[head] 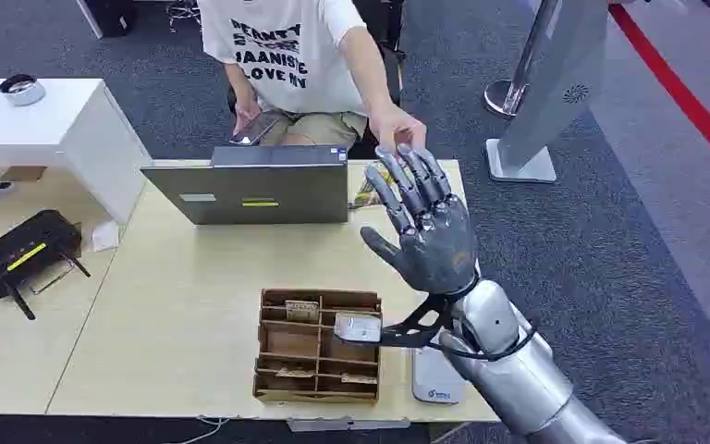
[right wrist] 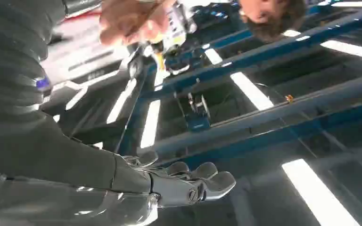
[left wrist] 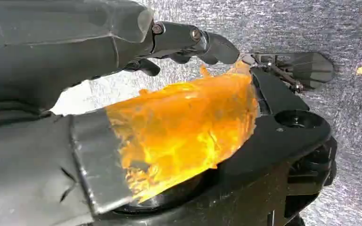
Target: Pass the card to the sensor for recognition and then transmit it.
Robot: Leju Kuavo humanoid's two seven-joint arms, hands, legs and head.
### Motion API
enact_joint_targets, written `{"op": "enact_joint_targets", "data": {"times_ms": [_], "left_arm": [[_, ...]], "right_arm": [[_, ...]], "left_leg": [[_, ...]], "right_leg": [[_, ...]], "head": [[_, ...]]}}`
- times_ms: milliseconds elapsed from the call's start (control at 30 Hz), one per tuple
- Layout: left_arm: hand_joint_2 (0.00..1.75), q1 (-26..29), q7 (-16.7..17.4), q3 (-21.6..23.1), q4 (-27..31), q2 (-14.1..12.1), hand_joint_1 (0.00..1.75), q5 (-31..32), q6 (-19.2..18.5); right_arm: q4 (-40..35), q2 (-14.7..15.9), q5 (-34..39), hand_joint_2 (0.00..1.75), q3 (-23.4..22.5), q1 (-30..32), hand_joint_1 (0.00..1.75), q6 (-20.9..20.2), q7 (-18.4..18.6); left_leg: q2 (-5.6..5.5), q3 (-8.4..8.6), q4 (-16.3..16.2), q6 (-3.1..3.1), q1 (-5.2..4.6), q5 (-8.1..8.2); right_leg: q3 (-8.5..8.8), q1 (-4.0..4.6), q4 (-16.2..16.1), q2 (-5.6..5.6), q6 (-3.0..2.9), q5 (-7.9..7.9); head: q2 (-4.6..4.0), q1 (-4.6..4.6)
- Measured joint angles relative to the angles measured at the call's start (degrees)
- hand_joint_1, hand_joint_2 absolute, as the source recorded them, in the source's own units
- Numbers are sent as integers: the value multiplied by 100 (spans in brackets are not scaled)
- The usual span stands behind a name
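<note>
A pale wooden table [head: 185, 305] spans the lower part of the head view, with a person in a white printed shirt [head: 282, 46] seated at its far edge behind an open grey laptop [head: 250, 190]. To the right, on the dark carpet, stands a tall grey slanted kiosk [head: 555, 83] on a flat base. A white side table [head: 51, 125] sits at the far left, and a black router [head: 23, 252] with antennas lies on the left part of the wooden surface. Near the front edge rests a brown compartmented cardboard tray [head: 319, 347], with card-like pieces in some slots; just beside its right side lies a white flat device [head: 436, 379], partly hidden by the robot's forearm. The right hand [head: 425, 227] is raised above the table, palm facing away and empty, its fingers spread wide and pointing toward the person, whose hand [head: 396, 125] hovers just past the fingertips. The right wrist view looks up at ceiling beams and light strips; there the person's hand holds a small brown card [right wrist: 172, 26] well apart from the robot's splayed fingers [right wrist: 202, 176], a thing the head view does not make clear. The left wrist view shows the left hand [left wrist: 188, 44] hanging over grey carpet with fingers extended, beside a crinkled orange film [left wrist: 184, 127]; whether it holds anything I cannot tell.
</note>
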State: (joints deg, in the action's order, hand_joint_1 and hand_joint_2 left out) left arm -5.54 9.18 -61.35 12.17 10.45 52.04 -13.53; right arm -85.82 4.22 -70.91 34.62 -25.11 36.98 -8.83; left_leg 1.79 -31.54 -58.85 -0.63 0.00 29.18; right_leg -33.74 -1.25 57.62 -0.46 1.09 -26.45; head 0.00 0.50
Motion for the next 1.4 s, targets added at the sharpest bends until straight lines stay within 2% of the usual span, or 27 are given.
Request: {"op": "enact_joint_targets", "data": {"times_ms": [233,267,300,667,1133,1267,1400], "left_arm": [[0,-69,79,68,0,15,0,96,-22],[0,-74,92,89,0,18,0,100,-22],[0,-76,92,101,0,17,0,103,-22],[0,-78,103,142,0,26,0,125,-2],[0,-69,114,197,0,26,0,203,37],[0,-52,105,214,0,48,0,201,105],[0,-20,52,223,0,81,0,164,127]], "right_arm": [[809,-15,-867,175,-199,-510,0,0,400],[903,-15,-886,175,-229,-571,145,0,411],[972,-15,-893,175,-252,-619,171,0,418],[1334,-15,-910,175,-422,-659,175,2,501],[1351,-15,-674,175,-682,-317,175,13,418],[1216,-31,71,175,-809,-73,175,13,152],[778,-48,1607,175,-833,336,175,-15,-212]], "left_leg": [[0,1,-1,0,0,0],[-1,1,-2,0,0,0],[-1,1,-2,0,0,0],[0,1,-1,0,0,0],[0,1,-1,0,0,0],[-2,0,-1,0,0,1],[-2,0,-1,0,0,1]], "right_leg": [[0,0,0,0,0,1],[0,0,0,0,0,1],[0,0,0,0,0,1],[-1,1,0,0,0,0],[-1,1,0,0,0,0],[-1,0,0,-1,1,0],[-1,0,0,-1,1,-1]], "head": [[0,0],[0,2],[0,0],[0,0],[0,0],[0,2],[0,0]]}}
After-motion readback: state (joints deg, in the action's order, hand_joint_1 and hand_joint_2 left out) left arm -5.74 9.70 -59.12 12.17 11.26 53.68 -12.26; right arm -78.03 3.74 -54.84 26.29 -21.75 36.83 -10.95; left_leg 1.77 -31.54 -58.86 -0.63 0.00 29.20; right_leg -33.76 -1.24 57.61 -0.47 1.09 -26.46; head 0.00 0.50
